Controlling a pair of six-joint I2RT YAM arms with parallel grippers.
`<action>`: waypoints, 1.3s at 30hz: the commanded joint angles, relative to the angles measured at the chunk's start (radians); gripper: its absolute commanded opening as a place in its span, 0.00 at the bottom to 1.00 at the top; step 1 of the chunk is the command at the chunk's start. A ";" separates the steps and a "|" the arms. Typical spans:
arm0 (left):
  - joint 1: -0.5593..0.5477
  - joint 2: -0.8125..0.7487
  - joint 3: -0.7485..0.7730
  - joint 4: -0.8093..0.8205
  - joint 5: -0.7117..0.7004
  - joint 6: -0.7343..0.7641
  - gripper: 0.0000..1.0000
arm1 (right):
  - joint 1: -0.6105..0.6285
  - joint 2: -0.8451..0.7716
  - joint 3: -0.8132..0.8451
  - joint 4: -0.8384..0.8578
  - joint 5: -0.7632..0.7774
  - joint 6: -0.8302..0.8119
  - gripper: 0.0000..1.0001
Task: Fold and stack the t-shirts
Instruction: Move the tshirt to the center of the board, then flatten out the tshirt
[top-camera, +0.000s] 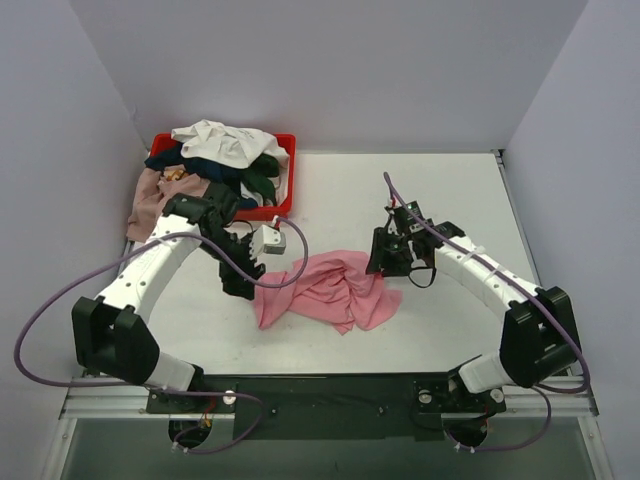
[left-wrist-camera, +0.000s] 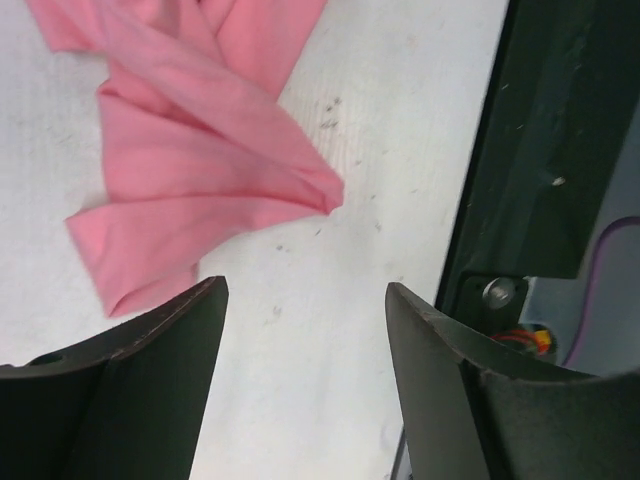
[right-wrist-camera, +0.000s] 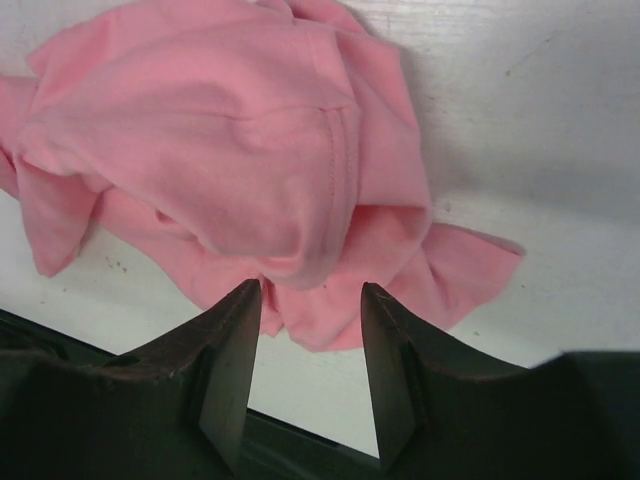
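Note:
A bright pink t-shirt (top-camera: 330, 290) lies crumpled on the white table near the front middle. It also shows in the left wrist view (left-wrist-camera: 200, 150) and the right wrist view (right-wrist-camera: 230, 140). My left gripper (top-camera: 243, 284) is open and empty just left of the shirt, its jaws over bare table (left-wrist-camera: 305, 290). My right gripper (top-camera: 378, 268) is open at the shirt's right edge, its fingertips just above the cloth (right-wrist-camera: 310, 290), holding nothing. White, navy, dark green and dusty mauve shirts (top-camera: 215, 160) are piled in the tray.
A red plastic tray (top-camera: 283, 180) stands at the back left, with the mauve shirt (top-camera: 148, 200) hanging over its left side. Grey walls close the table on three sides. The black front rail (top-camera: 330, 390) runs along the near edge.

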 joint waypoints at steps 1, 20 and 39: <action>0.053 -0.089 -0.028 0.075 -0.165 0.114 0.75 | 0.000 0.057 -0.019 0.097 -0.071 0.059 0.41; 0.104 0.023 -0.154 0.290 -0.035 0.577 0.71 | -0.095 0.022 0.093 -0.061 -0.142 -0.015 0.00; 0.012 0.531 0.363 0.076 0.059 0.505 0.65 | -0.103 -0.041 0.110 -0.191 -0.121 -0.130 0.00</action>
